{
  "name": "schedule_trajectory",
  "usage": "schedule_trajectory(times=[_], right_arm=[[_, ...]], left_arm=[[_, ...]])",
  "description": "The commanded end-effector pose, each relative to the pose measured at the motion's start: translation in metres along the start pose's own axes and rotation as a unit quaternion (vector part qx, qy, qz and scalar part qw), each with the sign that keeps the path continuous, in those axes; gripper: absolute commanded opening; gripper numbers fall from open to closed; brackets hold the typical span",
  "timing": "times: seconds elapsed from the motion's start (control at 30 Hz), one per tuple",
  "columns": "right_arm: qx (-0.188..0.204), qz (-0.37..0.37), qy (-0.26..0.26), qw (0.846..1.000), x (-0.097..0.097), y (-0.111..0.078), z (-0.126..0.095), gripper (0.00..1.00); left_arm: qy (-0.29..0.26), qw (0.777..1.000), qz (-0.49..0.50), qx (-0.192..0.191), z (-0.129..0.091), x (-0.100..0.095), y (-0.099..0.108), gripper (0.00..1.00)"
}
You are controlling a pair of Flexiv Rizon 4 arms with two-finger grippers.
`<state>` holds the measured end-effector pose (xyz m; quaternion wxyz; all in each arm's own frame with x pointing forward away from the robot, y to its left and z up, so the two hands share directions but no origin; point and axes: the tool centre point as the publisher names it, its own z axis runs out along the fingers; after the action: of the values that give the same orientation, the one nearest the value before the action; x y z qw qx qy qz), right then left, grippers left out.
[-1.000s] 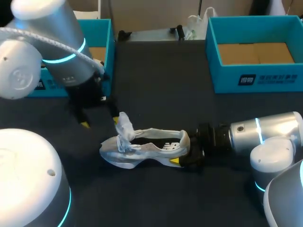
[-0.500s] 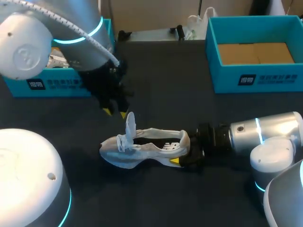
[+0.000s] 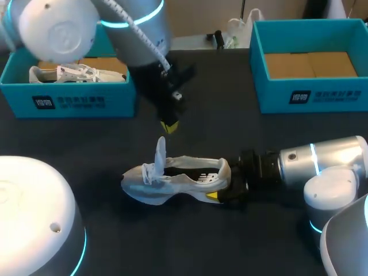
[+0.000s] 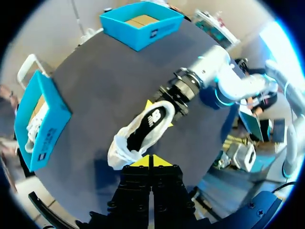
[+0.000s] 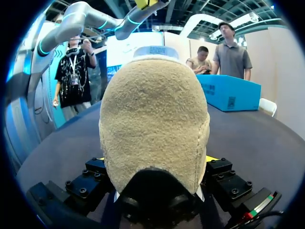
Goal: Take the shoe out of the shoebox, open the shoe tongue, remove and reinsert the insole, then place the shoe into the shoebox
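White shoe [image 3: 172, 179] on the dark surface [image 3: 230, 132], about mid-way across, toe toward the left arm's side, heel toward the right. Tongue [image 3: 160, 150] pulled up and out, standing nearly upright over the laces, dark inside of the shoe open to view behind it. Heel pinched from both sides by the right tool [image 3: 221, 188], low over the surface, its arm reaching in level from the right. From the right wrist, little but the tan heel of the shoe between the fingers, a sliver of yellow tip showing on either side.

Left tool [image 3: 169, 125] hanging above the surface just beyond the tongue, apart from it, pointing down. Yellow tips pressed together, nothing between them. From the left wrist, those tips directly over the toe end, the whole shoe stretching away ahead toward the right arm.

Left box [image 3: 75, 103] at the far left of the surface, a second shoe [image 3: 72, 73] lying inside. Right box [image 3: 322, 95] at the far right, brown bottom bare. Both well apart from the held shoe.
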<state>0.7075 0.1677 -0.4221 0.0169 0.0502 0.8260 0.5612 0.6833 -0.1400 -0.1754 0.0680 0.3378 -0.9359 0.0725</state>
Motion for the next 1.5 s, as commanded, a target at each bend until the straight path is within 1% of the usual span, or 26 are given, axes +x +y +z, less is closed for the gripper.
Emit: schedule_trajectory(times=[0.03, 0.23, 0.27, 0.3, 0.37, 0.4, 0.43, 0.77, 0.83, 0.9, 0.93, 0.97, 1.03, 1.37, 1.5], right_arm=[[0.002, 0.000, 0.000, 1.000, 0.000, 0.001, 0.000, 0.00], [0.002, 0.000, 0.000, 1.000, 0.000, 0.001, 0.000, 0.00], [0.002, 0.000, 0.000, 1.000, 0.000, 0.001, 0.000, 0.00], [0.002, 0.000, 0.000, 1.000, 0.000, 0.001, 0.000, 0.00], [0.002, 0.000, 0.000, 1.000, 0.000, 0.001, 0.000, 0.00], [0.002, 0.000, 0.000, 1.000, 0.000, 0.001, 0.000, 0.00], [0.002, 0.000, 0.000, 1.000, 0.000, 0.001, 0.000, 0.00], [0.002, 0.000, 0.000, 1.000, 0.000, 0.001, 0.000, 0.00], [0.002, 0.000, 0.000, 1.000, 0.000, 0.001, 0.000, 0.00], [0.002, 0.000, 0.000, 1.000, 0.000, 0.001, 0.000, 0.00], [0.002, 0.000, 0.000, 1.000, 0.000, 0.001, 0.000, 0.00], [0.002, 0.000, 0.000, 1.000, 0.000, 0.001, 0.000, 0.00], [0.002, 0.000, 0.000, 1.000, 0.000, 0.001, 0.000, 0.00], [0.002, 0.000, 0.000, 1.000, 0.000, 0.001, 0.000, 0.00], [0.002, 0.000, 0.000, 1.000, 0.000, 0.001, 0.000, 0.00]], left_arm=[[0.025, 0.997, 0.025, -0.074, 0.002, -0.008, -0.014, 0.00], [0.025, 0.997, 0.025, -0.074, 0.002, -0.008, -0.014, 0.00], [-0.001, 0.996, 0.076, -0.045, 0.007, -0.003, -0.008, 0.00], [-0.009, 0.992, 0.122, -0.032, 0.012, 0.001, -0.005, 0.00], [-0.025, 0.980, 0.193, -0.028, 0.027, 0.005, -0.001, 0.00], [-0.021, 0.971, 0.234, -0.034, 0.034, 0.006, 0.000, 0.00], [-0.018, 0.965, 0.256, -0.053, 0.042, 0.004, -0.002, 0.00], [-0.018, 0.965, 0.256, -0.053, 0.042, 0.004, -0.002, 0.00], [-0.055, 0.954, 0.290, -0.055, 0.052, 0.005, -0.005, 0.00], [-0.055, 0.947, 0.314, -0.048, 0.063, 0.005, -0.010, 0.00], [-0.046, 0.941, 0.334, -0.043, 0.067, 0.005, -0.012, 0.00], [-0.042, 0.940, 0.336, -0.038, 0.073, 0.005, -0.016, 0.00], [-0.023, 0.927, 0.373, -0.034, 0.080, 0.005, -0.017, 0.00], [-0.023, 0.927, 0.373, -0.034, 0.080, 0.005, -0.017, 0.00], [-0.024, 0.907, 0.418, -0.045, 0.108, 0.011, -0.029, 0.00]])
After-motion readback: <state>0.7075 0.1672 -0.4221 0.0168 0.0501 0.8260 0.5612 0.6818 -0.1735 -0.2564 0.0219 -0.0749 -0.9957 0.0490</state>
